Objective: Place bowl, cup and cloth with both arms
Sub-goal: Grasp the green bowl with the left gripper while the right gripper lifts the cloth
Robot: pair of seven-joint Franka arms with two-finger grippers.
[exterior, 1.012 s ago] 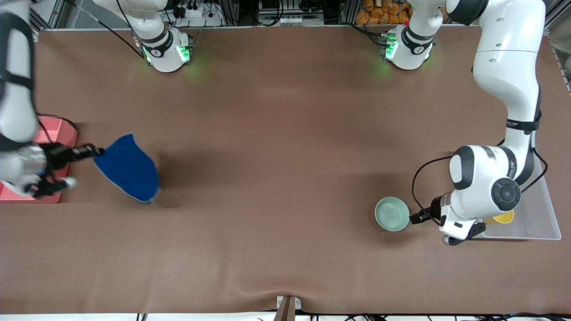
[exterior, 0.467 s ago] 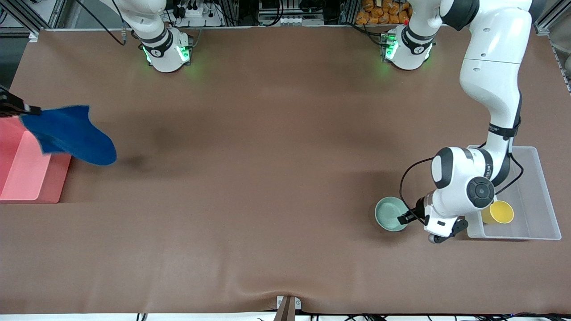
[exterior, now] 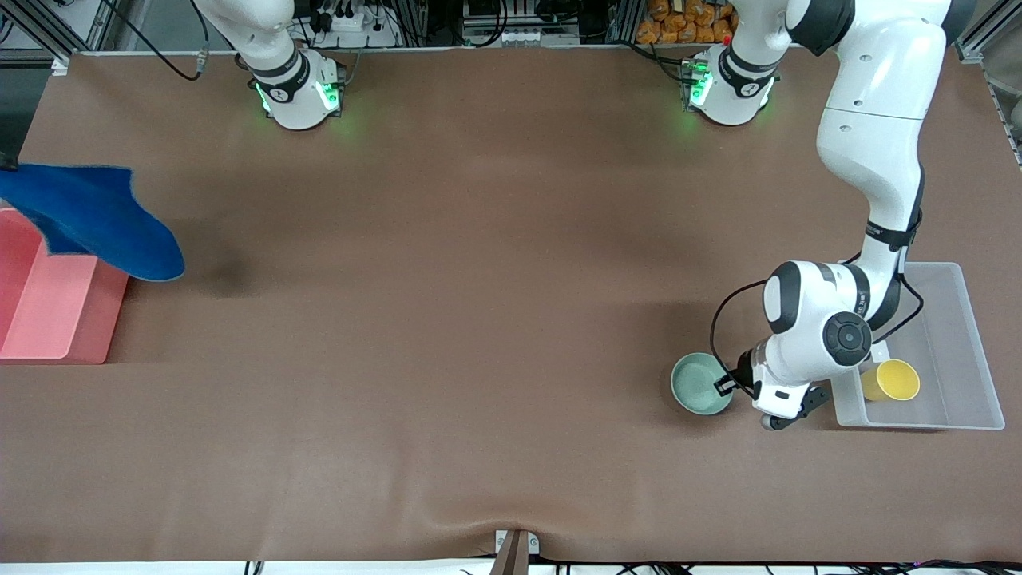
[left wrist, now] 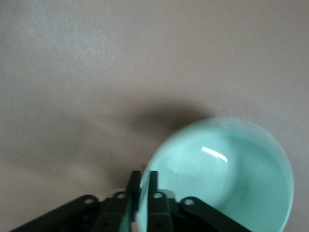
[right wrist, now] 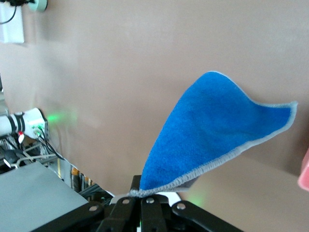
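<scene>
The mint-green bowl (exterior: pixel 701 383) sits on the brown desk (exterior: pixel 479 319) toward the left arm's end, just beside a clear tray (exterior: pixel 970 351) that holds the yellow cup (exterior: pixel 893 381). The left pincer (left wrist: pixel 141 191) is clamped on the bowl's rim – one finger inside, one outside. The blue cloth (exterior: pixel 88 220) hangs from the right pincer (right wrist: pixel 141 194), pinched by a corner over a pink tray (exterior: pixel 48 307) at the right arm's end. No writing is legible.
</scene>
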